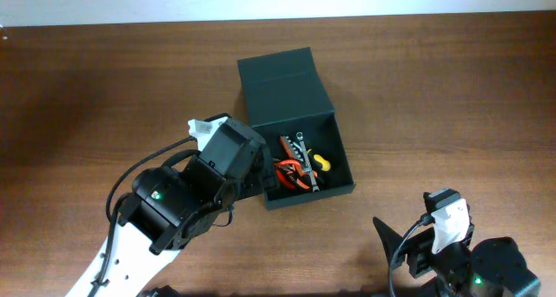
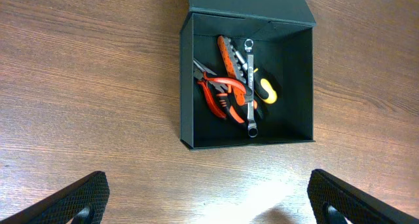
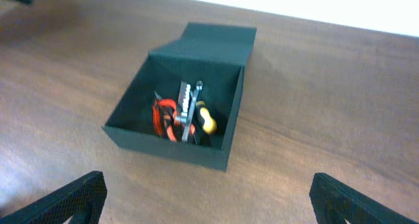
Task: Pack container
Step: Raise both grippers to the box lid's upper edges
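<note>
**Two grippers wide open, one box yet to be shut.** Nearest the lens in the left wrist view, the left gripper point(image 2: 206, 185) hangs with its fingers point(image 2: 82, 198) spread wide and nothing between them. It is over bare wooden table point(image 2: 78, 86), just short of the container point(image 2: 293, 93). From overhead, the left arm point(image 1: 187, 193) overlaps the box's left side wall. The right gripper point(image 3: 206, 188), likewise spread and empty, sits well apart from the box at the table's near right side.

The container lies mid-table with its flap lid point(image 2: 249, 1) folded back on the far side. Inside, spread from the left side to just past the middle, are orange-handled pliers point(image 2: 219, 99), a yellow-handled tool point(image 2: 267, 90) and a steel wrench point(image 2: 249, 86) laid across them.

The risks, as judged from here:
- **Lid catching:** The wrench rides on top of the pile — if one end stands proud of the rim, the lid could catch on it and fail to seat.
- **Box sliding:** The box looks light and nothing pins it. A finger coming down on the near wall, or a push on the flap from one side alone, would likely skate it across the wood rather than close it.
- **Flap reopening:** The flap may spring back open once let go.
- **Arms colliding:** With the left arm above the box, a reach by the right arm point(image 1: 452, 236) toward the far-side lid invites a collision.
</note>
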You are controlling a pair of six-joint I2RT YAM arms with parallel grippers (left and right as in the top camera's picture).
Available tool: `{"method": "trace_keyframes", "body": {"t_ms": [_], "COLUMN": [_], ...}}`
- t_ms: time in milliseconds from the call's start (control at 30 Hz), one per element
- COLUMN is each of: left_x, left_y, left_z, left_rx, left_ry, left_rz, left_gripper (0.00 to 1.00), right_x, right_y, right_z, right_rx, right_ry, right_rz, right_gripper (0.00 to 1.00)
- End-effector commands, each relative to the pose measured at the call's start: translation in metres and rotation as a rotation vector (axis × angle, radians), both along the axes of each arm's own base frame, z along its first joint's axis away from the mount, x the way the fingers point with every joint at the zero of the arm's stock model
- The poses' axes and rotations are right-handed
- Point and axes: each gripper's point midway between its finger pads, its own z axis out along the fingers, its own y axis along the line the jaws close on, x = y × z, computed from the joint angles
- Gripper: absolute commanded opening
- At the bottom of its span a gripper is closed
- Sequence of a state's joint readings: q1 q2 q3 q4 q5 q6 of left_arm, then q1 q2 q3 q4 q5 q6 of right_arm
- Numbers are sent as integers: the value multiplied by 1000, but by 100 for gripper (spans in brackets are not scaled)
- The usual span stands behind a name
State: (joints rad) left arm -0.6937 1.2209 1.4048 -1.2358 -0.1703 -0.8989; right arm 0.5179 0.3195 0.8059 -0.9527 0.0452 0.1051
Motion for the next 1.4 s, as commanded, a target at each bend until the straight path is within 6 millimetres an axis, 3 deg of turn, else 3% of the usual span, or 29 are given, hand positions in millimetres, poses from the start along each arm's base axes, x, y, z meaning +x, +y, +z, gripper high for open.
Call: {"method": "trace_keyframes", "body": {"t_ms": [0,267,500,667,700,800,933,967,1000,1033,1233,1367], "left_x": [3,14,54,88,95,116,140,149,154,159,180,183], "left_y": [4,15,41,65,69,74,75,74,73,72,68,62], "left_z": [4,6,17,14,11,0,-21,-32,-38,-45,-87,-119], "left_rx": [18,-102,-253,-289,-290,-288,-281,-277,-277,-276,-277,-293], "left_ry": [-23,32,-2,-30,-34,-33,-11,3,10,20,97,186], "left_rz": [-2,74,163,256,270,296,311,314,317,322,353,374], "left_gripper": [99,99,100,89,82,64,28,12,2,2,2,2], "right_x": [6,35,101,167,180,216,257,271,279,285,309,316], "right_y": [0,5,14,20,21,23,19,11,5,-1,-13,-9], "right_z": [15,75,116,125,123,114,87,70,58,46,-23,-58], "right_rx": [37,103,-36,-199,-214,-226,-215,-183,-159,-134,89,181], "right_ry": [-60,-137,-66,-13,0,44,122,174,211,249,497,616], "right_rz": [-17,-91,-194,-202,-204,-216,-206,-232,-256,-274,-293,-269], "right_gripper": [99,99,99,99,99,99,39,21,13,4,4,4]}}
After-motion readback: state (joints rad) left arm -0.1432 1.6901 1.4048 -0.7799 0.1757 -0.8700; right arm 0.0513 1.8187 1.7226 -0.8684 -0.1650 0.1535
